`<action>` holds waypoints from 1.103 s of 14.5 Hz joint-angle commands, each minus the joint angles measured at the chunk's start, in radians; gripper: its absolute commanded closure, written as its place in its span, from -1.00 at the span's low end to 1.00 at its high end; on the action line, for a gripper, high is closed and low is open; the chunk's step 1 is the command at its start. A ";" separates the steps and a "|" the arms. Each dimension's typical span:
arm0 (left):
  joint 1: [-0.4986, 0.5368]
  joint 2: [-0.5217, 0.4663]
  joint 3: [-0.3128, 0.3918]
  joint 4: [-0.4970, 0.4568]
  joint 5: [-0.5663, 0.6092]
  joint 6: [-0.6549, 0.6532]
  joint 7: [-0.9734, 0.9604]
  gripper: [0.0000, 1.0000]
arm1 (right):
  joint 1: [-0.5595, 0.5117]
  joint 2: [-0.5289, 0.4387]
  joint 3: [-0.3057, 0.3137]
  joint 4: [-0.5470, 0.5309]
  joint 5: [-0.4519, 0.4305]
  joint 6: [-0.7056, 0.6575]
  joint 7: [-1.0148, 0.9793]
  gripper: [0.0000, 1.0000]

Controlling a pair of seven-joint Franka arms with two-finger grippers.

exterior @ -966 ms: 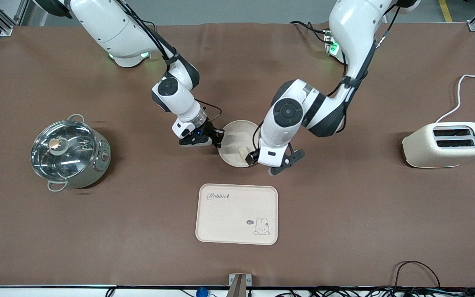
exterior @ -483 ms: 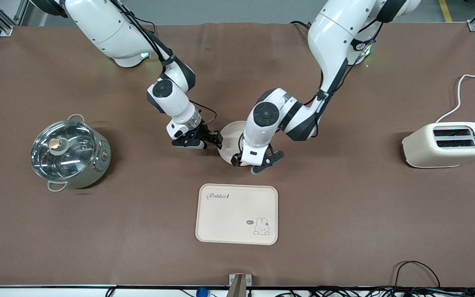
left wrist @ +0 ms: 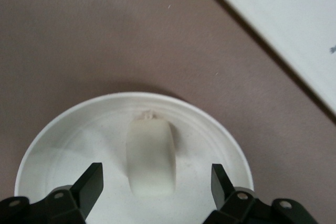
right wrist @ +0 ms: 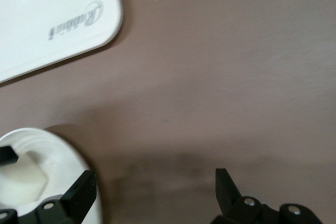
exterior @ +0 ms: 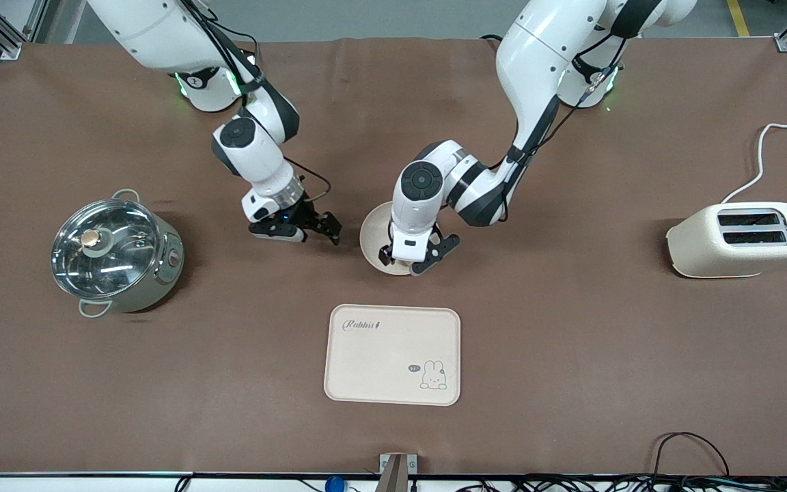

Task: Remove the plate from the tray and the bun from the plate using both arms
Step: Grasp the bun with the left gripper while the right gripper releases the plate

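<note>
- Front view, lowest first: the flat cream rectangular tray with the "Rabbit" script (exterior: 392, 354) lies bare at lower centre of the frame, nothing on it.
- Above it, at mid-frame and clear of the tray, the round cream-white plate (exterior: 373, 236) sits on the brown table (exterior: 571, 342). That half of the job looks done.
- My left gripper (exterior: 414, 261) has swung in over the plate in the last second. In the left wrist view its fingers (left wrist: 90, 184) stand wide apart on either side of the small pale bun (left wrist: 150, 156), which lies in the middle of the plate, not yet touched.
- My right gripper (exterior: 306, 231) was clamped on the plate's rim a second ago. It has let go, drawn off toward the steel lidded pot (exterior: 115, 251) at mid-left, and now hangs with fingers spread and empty.
- The bun is what remains; I judge my left fingers must drop and close on it.
</note>
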 commanded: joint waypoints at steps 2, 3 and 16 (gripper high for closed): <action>-0.016 0.007 0.009 -0.008 0.018 -0.004 -0.043 -0.53 | -0.058 -0.239 0.014 -0.059 0.008 -0.314 -0.082 -1.00; -0.016 0.010 0.008 -0.007 0.018 -0.004 -0.049 -0.39 | -0.064 -0.268 0.014 -0.056 0.011 -0.356 -0.095 -1.00; 0.130 -0.185 0.034 0.007 0.019 -0.177 -0.024 0.92 | -0.211 -0.356 -0.004 0.208 0.201 -0.908 -0.590 -1.00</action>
